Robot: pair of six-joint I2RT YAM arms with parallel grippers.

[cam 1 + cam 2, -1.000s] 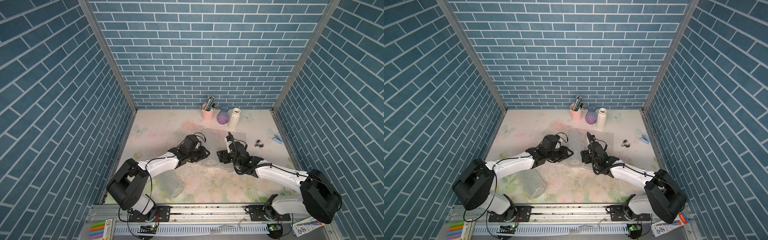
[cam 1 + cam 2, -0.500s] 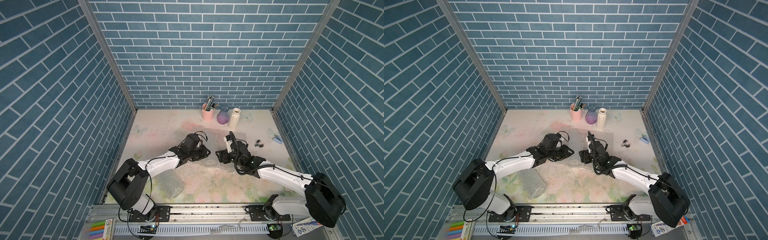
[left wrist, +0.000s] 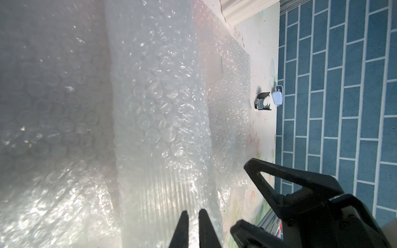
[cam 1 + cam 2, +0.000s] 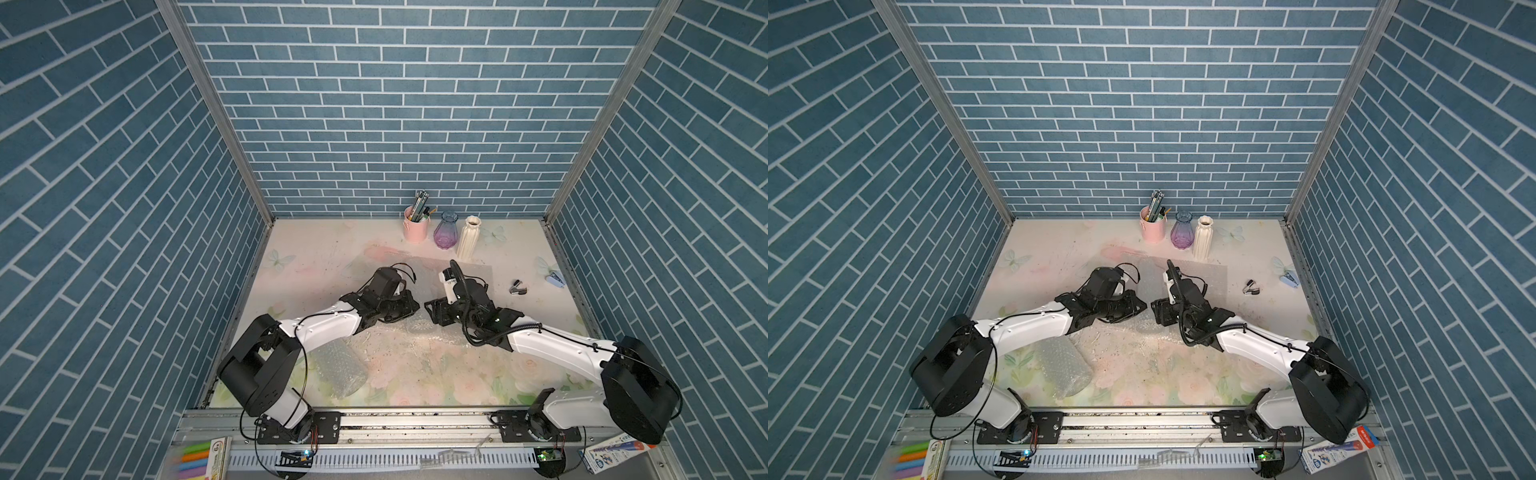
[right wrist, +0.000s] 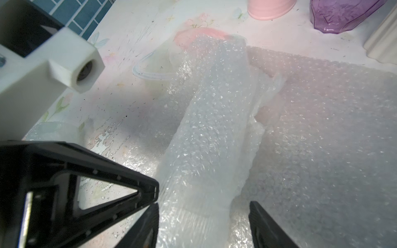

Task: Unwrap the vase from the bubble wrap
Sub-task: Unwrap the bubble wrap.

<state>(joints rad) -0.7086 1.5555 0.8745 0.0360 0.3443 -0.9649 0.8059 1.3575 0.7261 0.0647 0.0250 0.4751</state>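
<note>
A roll of bubble wrap (image 4: pixel 419 322) (image 4: pixel 1143 323) lies mid-table between my two grippers. The vase is inside it, and only faint ribs show through the plastic (image 3: pixel 163 193). My left gripper (image 3: pixel 193 212) (image 4: pixel 413 309) is shut on a layer of the wrap at the roll's near end. My right gripper (image 5: pixel 203 206) (image 4: pixel 429 309) is open, with one finger on each side of the roll (image 5: pixel 210 133) and not pressing it. The two grippers' fingertips nearly meet.
A flat sheet of bubble wrap (image 4: pixel 473 270) lies under and behind the roll. Another wrapped roll (image 4: pixel 338 370) rests at the front left. At the back stand a pink pen cup (image 4: pixel 415 228), a purple glass vase (image 4: pixel 445 235) and a white ribbed vase (image 4: pixel 467 241). A staple remover (image 4: pixel 517 287) and a small stapler (image 4: pixel 555 279) lie right.
My left gripper's jaws have come together on the wrap. My right gripper's jaws have narrowed a little around the roll. Both arms have barely shifted.
</note>
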